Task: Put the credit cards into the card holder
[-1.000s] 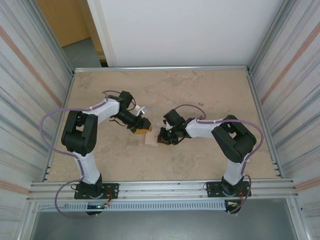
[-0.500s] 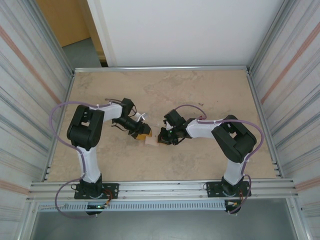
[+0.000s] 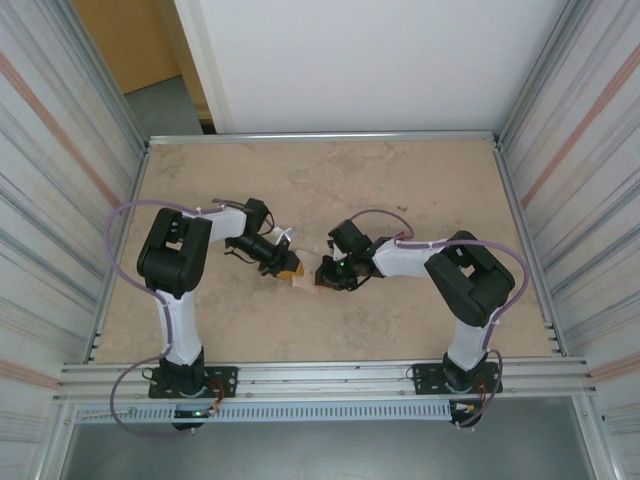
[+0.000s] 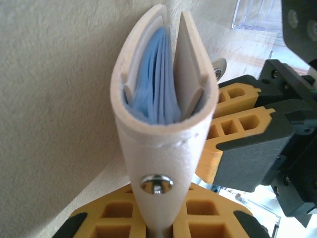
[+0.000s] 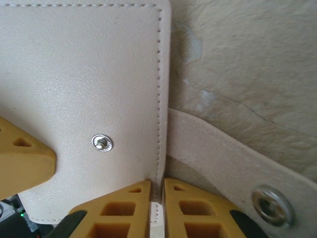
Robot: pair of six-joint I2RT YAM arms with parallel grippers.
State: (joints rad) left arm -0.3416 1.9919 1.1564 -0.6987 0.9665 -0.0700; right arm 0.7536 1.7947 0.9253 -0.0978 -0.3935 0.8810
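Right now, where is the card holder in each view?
Top external: card holder mid-frame, between left tool and right tool.
Left wrist: card holder centre, edge-on, blue pockets showing.
Right wrist: card holder upper left, beige flap.
Shared landmark: its metal snap stud.

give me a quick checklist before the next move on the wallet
1. Left fingers gripping wallet: ok, clamped near its fold.
2. Right fingers gripping wallet: ok, pinching one flap's edge.
3. Snap undone: ok, tab hangs free.
4. Pockets exposed: ok, but the gap is narrow.
5. Card ready: not ok, both sets of fingers hold the wallet.
6. Clear case out of the way: ok, apart from the wallet.
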